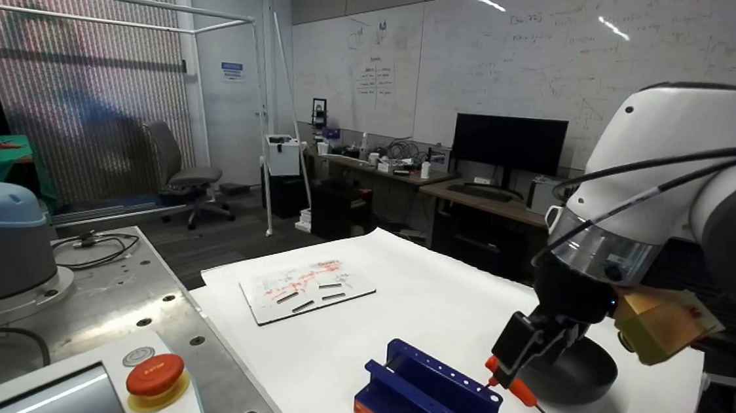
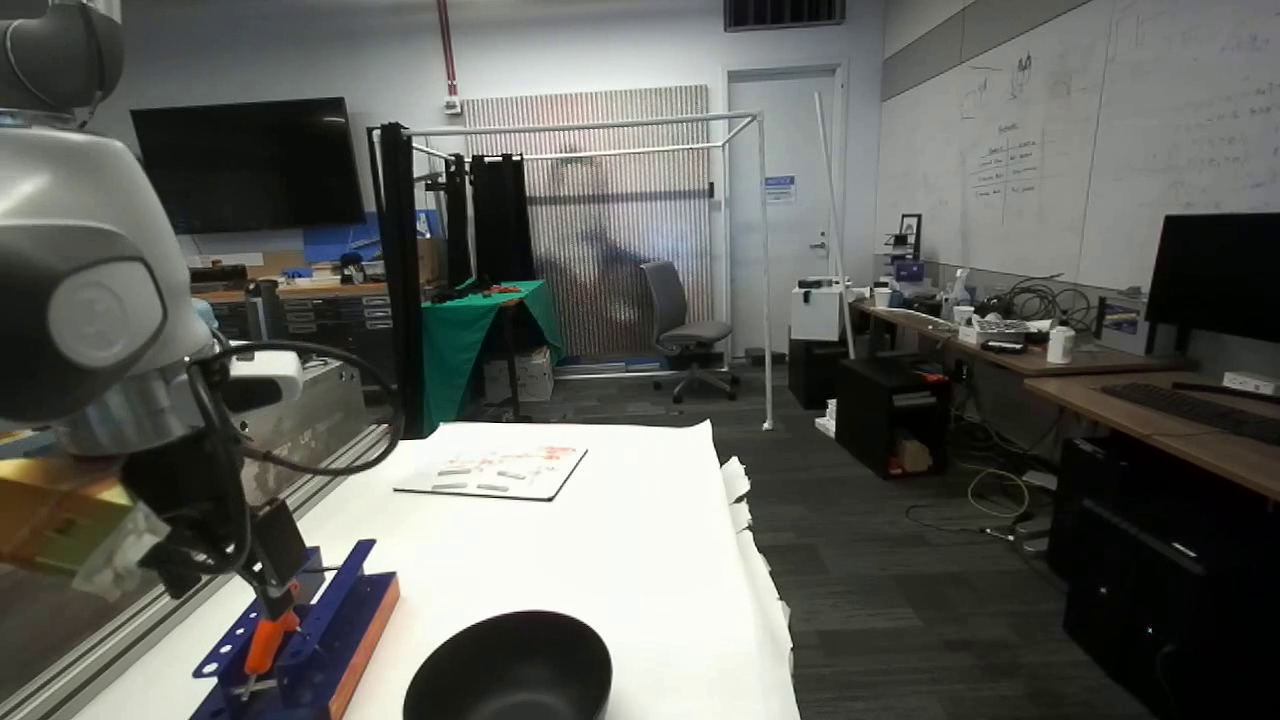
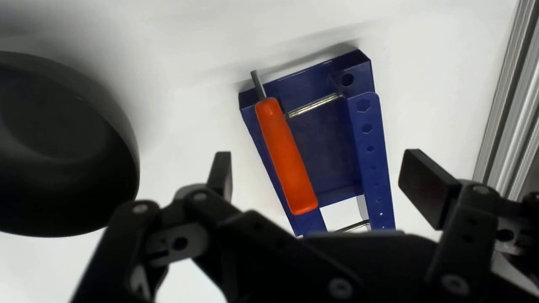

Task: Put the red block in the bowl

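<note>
Closest to me, on the left, sits a round red button [image 1: 156,373] on a yellow base [image 1: 162,404], and next along the white-covered table [image 1: 303,359] carries a marked-up board [image 1: 280,285] with 4 dark strips [image 1: 302,306] on it. Further right is the blue ridged object [image 1: 431,405], the orange-handled screwdriver [image 3: 286,155] lying over its long side nearer the black bowl [image 1: 578,377], though I cannot tell what it rests on; above that hangs the gripper [image 3: 324,182], holding nothing, its 2 fingers [image 3: 425,189] spread well apart, and the bowl stands to the right.
</note>
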You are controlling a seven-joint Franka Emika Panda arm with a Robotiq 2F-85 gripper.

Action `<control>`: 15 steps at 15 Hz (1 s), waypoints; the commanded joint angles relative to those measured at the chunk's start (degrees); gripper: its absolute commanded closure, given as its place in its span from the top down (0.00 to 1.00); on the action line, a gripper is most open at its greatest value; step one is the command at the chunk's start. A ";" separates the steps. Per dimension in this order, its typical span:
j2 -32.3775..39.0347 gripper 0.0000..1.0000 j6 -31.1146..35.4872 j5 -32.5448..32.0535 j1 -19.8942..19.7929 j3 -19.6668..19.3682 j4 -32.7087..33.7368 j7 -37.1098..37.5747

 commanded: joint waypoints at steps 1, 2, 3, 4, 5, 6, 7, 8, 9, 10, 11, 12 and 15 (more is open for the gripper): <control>5.54 0.94 4.70 -2.94 0.15 -1.33 2.04 4.22; 6.41 0.74 5.18 -3.75 0.42 -1.93 2.21 4.82; 7.17 0.66 5.92 -4.75 0.69 -2.55 2.40 5.88; 7.72 0.58 6.33 -6.23 0.91 -3.27 2.63 7.06; 8.22 0.49 6.64 -7.33 1.22 -3.97 2.86 8.01; 8.75 0.42 7.19 -8.95 -0.10 -3.03 3.08 9.44; 8.88 0.35 7.35 -10.36 0.02 -3.44 3.12 10.72; 8.98 0.26 7.41 -11.48 0.11 -3.59 3.26 11.92; 8.86 0.19 7.76 -12.43 0.25 -3.70 3.22 13.05; 8.40 0.13 8.07 -12.73 0.40 -3.55 2.99 13.87; 7.41 0.11 7.69 -12.28 0.65 -3.02 2.58 14.02; 6.52 0.09 8.28 -11.42 0.88 -2.55 1.98 14.13; 2.29 0.14 9.09 -9.36 1.38 -1.30 -0.79 14.04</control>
